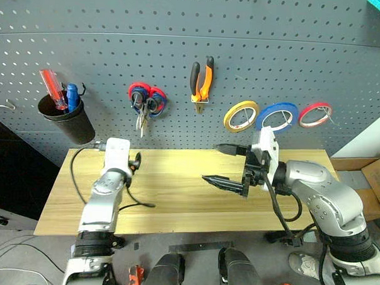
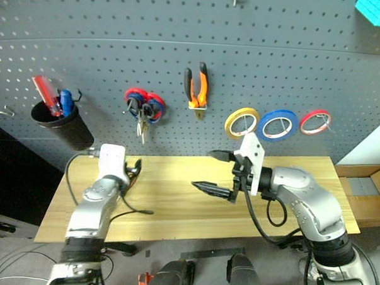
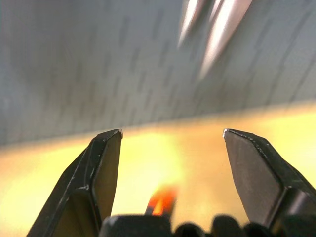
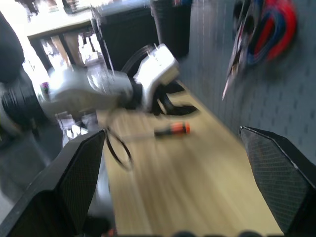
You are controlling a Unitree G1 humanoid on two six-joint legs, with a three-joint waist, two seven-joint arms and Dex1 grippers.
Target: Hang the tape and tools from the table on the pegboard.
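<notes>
Blue tape (image 1: 277, 116) hangs on the dark grey (hole-dotted) pegboard (image 1: 181, 47); pliers (image 1: 201, 80) orange-and-black.

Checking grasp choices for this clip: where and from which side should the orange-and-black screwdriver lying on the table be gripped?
Grip the screwdriver by its thicker orange handle, coming down from above with the fingers across it. It lies flat on the table, so the slim shaft offers little to pinch. The open left gripper is right next to it, probably the better choice.
</notes>
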